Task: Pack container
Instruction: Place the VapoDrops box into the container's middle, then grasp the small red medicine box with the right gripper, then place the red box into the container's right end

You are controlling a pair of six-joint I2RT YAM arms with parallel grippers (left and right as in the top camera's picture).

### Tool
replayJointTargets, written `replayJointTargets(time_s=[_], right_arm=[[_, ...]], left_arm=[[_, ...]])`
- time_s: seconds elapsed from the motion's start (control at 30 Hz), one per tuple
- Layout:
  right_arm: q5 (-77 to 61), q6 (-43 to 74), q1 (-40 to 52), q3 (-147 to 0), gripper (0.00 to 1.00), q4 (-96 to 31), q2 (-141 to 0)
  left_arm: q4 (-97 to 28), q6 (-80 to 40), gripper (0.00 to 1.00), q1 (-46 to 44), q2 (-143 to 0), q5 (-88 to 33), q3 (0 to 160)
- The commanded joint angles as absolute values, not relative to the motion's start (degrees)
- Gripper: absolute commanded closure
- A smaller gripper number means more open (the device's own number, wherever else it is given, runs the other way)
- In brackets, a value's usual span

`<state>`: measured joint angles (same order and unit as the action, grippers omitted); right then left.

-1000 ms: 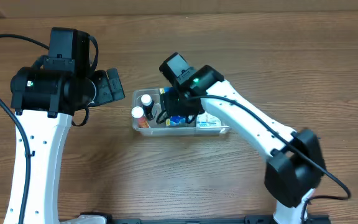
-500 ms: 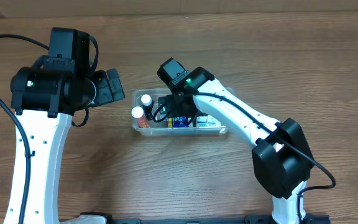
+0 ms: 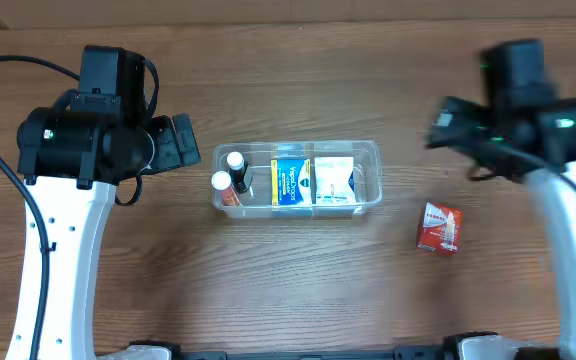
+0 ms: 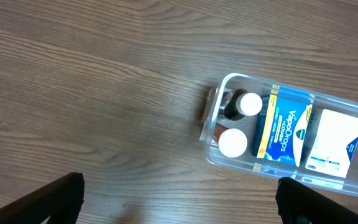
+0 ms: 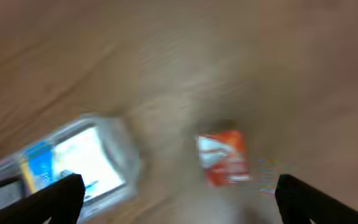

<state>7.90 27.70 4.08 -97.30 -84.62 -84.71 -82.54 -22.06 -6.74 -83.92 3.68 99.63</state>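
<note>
Clearly the red box (image 3: 438,228) lay outside the container (image 3: 348,146), at lower right, nearest the right gripper (image 5: 179,200), whose jaws stood wide and empty; the left gripper (image 4: 179,202) was likewise spread.

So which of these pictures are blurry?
Right wrist view: heavily smeared, the red box and container lose their edges. Overhead: only the right arm is blurred. Left wrist view: sharp, the VapoDrops box label reads clearly.

The blue box (image 4: 284,127) reads "VapoDrops".
</note>
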Motion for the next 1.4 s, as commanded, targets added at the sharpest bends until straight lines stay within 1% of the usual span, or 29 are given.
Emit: replayJointTargets(time_s=[0.0,0.07,0.13,0.23,0.3,0.37,0.67,0.77,0.9,1.13,1.17,1.3,1.37], right_arm=[[6.5,22.3,-3.6,-91.3,0.00,-85.6,-86.1],[1.5,17.6,-7.0,-85.7,0.00,-83.2,-86.1],[-2.9,12.1,-9.2,-76.6,0.00,-77.1,-86.2],[-3.9,10.5,-9.3,-64.3,0.00,-67.0,-86.3],[-7.9,6.0,-9.3,-60.2,0.00,-63.1,-86.3],[-9.0,6.0,-9.3,-57.6,0.00,-60.1,-86.4],[-9.1,5.9,-9.3,-51.4,0.00,-53.6,-90.0],[-9.0,5.9,-9.3,-51.2,0.00,-53.1,-91.6],[-5.4,7.5,-9.0,-51.2,0.00,-53.0,-93.0],[-5.0,7.7,-9.0,-51.2,0.00,-52.9,-96.6],[-5.0,7.7,-9.0,-51.2,0.03,-52.8,-97.3],[-5.0,10.5,-9.0,-51.2,0.22,-52.0,-98.5],[-5.0,10.5,-9.0,-51.2,0.27,-51.7,-98.5]], left_arm=[[-82.5,-20.8,0.00,-6.5,-84.0,3.6,100.1],[-82.5,-20.8,0.00,-6.5,-84.0,3.6,100.1],[-82.4,-20.8,0.00,-6.5,-84.0,3.6,100.1],[-82.5,-20.8,0.00,-6.5,-84.0,3.6,100.1],[-82.4,-20.8,0.00,-6.5,-84.0,3.6,100.1],[-82.4,-20.8,0.00,-6.5,-84.0,3.6,100.1],[-82.1,-20.8,0.00,-6.5,-84.0,3.6,100.1],[-82.0,-20.8,0.00,-6.5,-84.0,3.6,100.1],[-82.0,-20.8,0.00,-6.5,-84.0,3.6,100.1],[-82.0,-20.8,0.00,-6.5,-84.0,3.6,100.1],[-82.0,-20.8,0.00,-6.5,-84.0,3.6,100.1],[-82.0,-20.8,0.00,-6.5,-84.0,3.6,100.1],[-82.1,-20.8,0.00,-6.5,-84.0,3.6,100.1]])
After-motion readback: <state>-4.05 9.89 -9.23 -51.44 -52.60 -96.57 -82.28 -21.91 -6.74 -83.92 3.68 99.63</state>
